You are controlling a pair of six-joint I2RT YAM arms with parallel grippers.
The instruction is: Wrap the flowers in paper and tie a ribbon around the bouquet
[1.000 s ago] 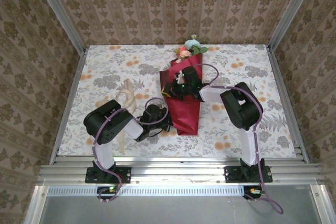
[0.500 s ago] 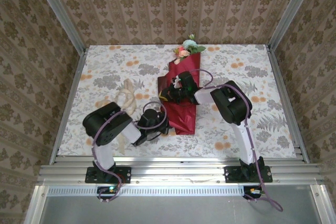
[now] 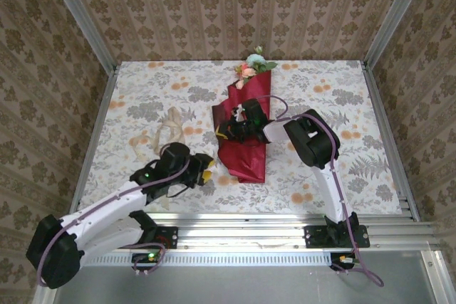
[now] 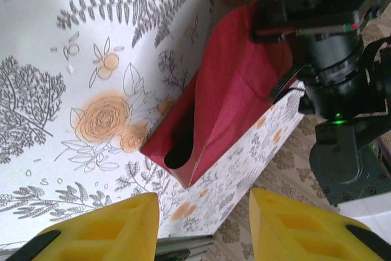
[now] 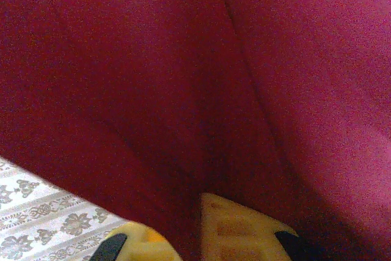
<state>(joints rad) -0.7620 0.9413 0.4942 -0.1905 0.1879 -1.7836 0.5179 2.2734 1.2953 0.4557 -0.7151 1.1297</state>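
Backing away from the bouquet [image 3: 246, 161], the left hand [image 3: 205, 174] is now hovering just off the narrow near end of the paper [image 4: 238, 90] cone, its fingers parting and gripping nothing. The right hand [image 3: 229, 131] is staying clamped tight on the wrap's middle, apparently pinching a fold, though its close view is mostly red. The flowers [image 3: 254, 66] are poking out at the far end. The ribbon [image 3: 169, 128] is lying untouched on the surface [image 3: 356, 176] to the left, so tying is probably coming next.

Floral tablecloth [image 3: 142, 97], patterned wallpaper walls [image 3: 235, 5]
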